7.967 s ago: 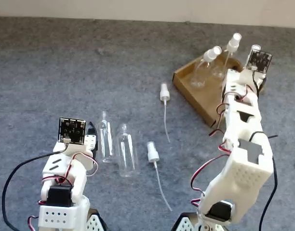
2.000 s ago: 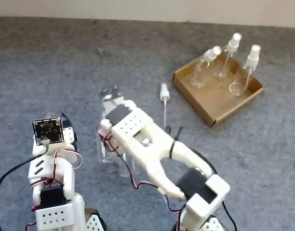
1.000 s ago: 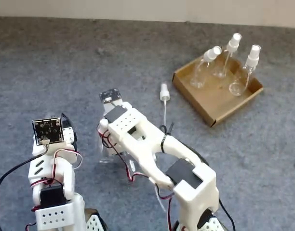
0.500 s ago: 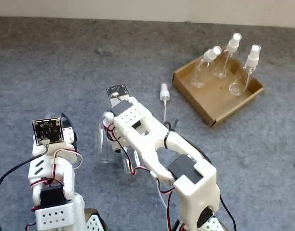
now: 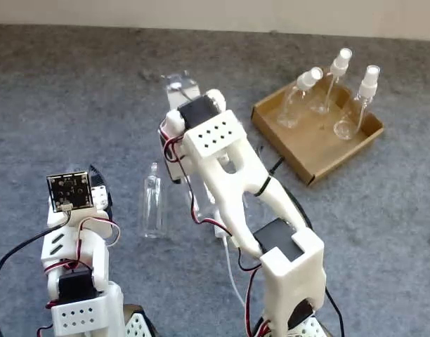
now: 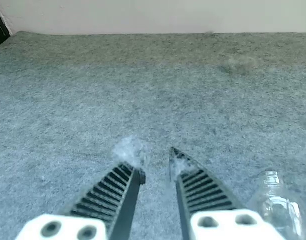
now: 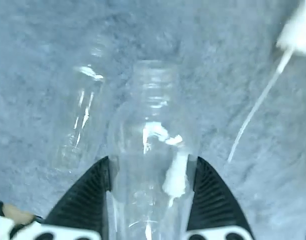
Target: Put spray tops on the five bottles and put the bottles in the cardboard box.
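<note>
Right gripper (image 7: 153, 165): an uncapped clear bottle (image 7: 152, 125) is being gripped by the body, with the jaws open by only a narrow gap and both pads being pressed on its sides. It is being held over the grey carpet (image 5: 74, 91). A loose spray top (image 7: 297, 32) is lying nearby. Left gripper (image 6: 155, 167) is being held open by only a narrow gap, well above the carpet. A second uncapped bottle (image 5: 152, 200) is lying at 8 o'clock from centre, neck toward 12. Cardboard box (image 5: 282, 147) at 2 o'clock: three capped bottles (image 5: 292, 105) are being held upright inside.
</note>
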Controlling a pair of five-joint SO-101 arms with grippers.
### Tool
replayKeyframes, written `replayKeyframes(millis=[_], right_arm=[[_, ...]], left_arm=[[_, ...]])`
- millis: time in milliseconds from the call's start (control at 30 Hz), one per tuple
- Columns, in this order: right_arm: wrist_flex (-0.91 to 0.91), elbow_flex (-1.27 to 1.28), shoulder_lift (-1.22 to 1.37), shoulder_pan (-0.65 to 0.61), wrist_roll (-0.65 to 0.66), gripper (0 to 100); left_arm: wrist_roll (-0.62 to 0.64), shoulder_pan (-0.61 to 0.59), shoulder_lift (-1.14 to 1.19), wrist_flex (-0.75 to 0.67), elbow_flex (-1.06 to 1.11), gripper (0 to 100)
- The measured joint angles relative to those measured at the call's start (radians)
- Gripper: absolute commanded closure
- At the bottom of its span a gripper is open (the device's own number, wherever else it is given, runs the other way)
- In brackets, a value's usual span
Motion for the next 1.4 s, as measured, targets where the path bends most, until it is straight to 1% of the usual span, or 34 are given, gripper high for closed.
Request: replayKeyframes(millis=[100,167,267,400,533,633,700,833,900,1067,1400], right_arm=[[0.003,-0.037,0.000,0.015,0.112,99.4],[0.003,-0.041,0.000,0.031,0.140,99.4],[0.003,-0.041,-0.057,0.044,0.150,99.4],[0.003,-0.018,-0.247,0.046,0.153,99.4],[0.003,0.120,-0.431,0.054,0.153,99.4],[0.003,0.256,-0.546,0.098,0.161,99.4],[0.003,0.342,-0.608,0.146,0.215,99.4],[-0.041,0.509,-0.704,0.259,0.402,99.4],[-0.078,0.612,-0.738,0.298,0.470,99.4],[-0.219,0.887,-0.802,0.347,0.575,99.3],[-0.692,1.389,-0.819,0.493,0.694,98.8]], left_arm=[[0.000,0.000,0.000,0.000,0.000,95],[0.000,0.000,0.000,0.000,0.000,95],[0.000,0.000,0.000,0.000,0.000,95],[0.000,0.000,0.000,0.000,0.000,95],[0.000,0.000,0.000,0.000,0.000,95],[0.000,0.000,0.000,0.000,0.000,95],[0.000,0.000,0.000,0.000,0.000,95],[0.000,0.000,0.000,0.000,0.000,95],[0.000,0.000,0.000,0.000,0.000,95],[0.000,0.000,0.000,0.000,0.000,95],[0.000,0.000,0.000,0.000,0.000,95]])
